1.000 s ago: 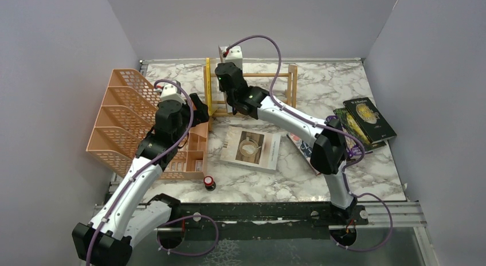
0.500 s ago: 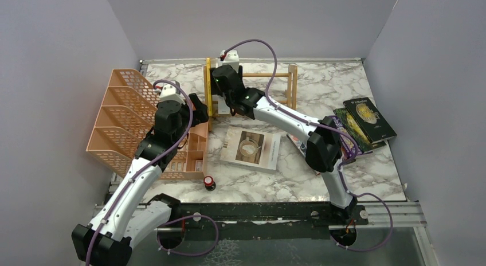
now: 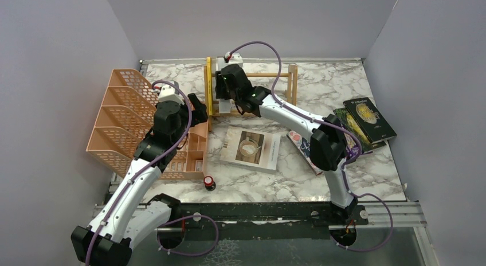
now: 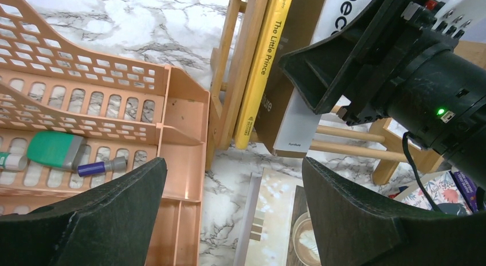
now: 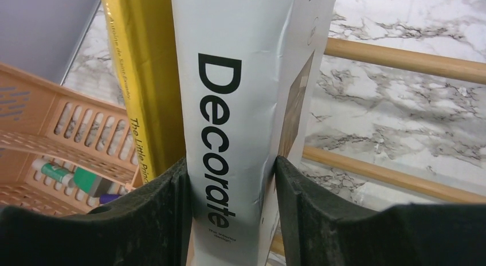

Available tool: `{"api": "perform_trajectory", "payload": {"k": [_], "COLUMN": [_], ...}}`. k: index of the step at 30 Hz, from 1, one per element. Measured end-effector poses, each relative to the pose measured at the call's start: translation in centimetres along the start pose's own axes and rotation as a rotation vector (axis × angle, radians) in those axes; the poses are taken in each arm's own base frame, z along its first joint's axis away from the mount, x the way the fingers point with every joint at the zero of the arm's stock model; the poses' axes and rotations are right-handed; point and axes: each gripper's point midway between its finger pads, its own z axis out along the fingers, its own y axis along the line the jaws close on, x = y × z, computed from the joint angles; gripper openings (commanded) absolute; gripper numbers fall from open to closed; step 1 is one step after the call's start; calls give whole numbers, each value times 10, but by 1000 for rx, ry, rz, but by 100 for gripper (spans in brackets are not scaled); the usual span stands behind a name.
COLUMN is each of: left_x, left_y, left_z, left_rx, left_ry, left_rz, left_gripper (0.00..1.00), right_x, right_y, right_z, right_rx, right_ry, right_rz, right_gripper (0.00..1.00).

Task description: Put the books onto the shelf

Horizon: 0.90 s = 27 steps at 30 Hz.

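The white "Decorate" book (image 5: 223,105) stands upright on the light-wood shelf (image 3: 286,85), beside the thin yellow book (image 5: 140,82) at the shelf's left end. My right gripper (image 5: 229,214) is part open around its spine, a pad on each side. My left gripper (image 4: 235,214) hangs open and holds nothing, above the marble between the orange tray and the "Afternoon tea" book (image 3: 250,147), which lies flat. At the right lie two dark green books (image 3: 369,118), with a purple book (image 3: 332,120) and a red floral book (image 3: 301,143) partly hidden under my right arm.
An orange mesh tiered tray (image 3: 123,114) with pens and a green item stands at the left, close to the shelf's left frame. A small red-topped object (image 3: 209,182) sits near the front edge. Grey walls close in the table on three sides.
My right wrist has shifted a little at the shelf's left end, and the white book now stands closer to the yellow one. The left arm has not moved.
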Motion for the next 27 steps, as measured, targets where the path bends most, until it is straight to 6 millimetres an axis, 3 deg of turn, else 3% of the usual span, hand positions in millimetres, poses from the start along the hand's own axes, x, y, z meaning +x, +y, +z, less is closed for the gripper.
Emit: {"api": "perform_trajectory", "payload": {"k": [9, 15, 27], "left_x": [0, 0, 0], "left_y": [0, 0, 0], "left_z": [0, 0, 0], "left_rx": [0, 0, 1], "left_ry": [0, 0, 0], "left_rz": [0, 0, -1], "left_gripper": [88, 88, 88], "right_x": [0, 0, 15], "right_y": [15, 17, 28], "right_z": [-2, -2, -15], "right_rx": [-105, -138, -234], "right_ry": [34, 46, 112], "right_rz": [9, 20, 63], "right_gripper": [49, 64, 66]}}
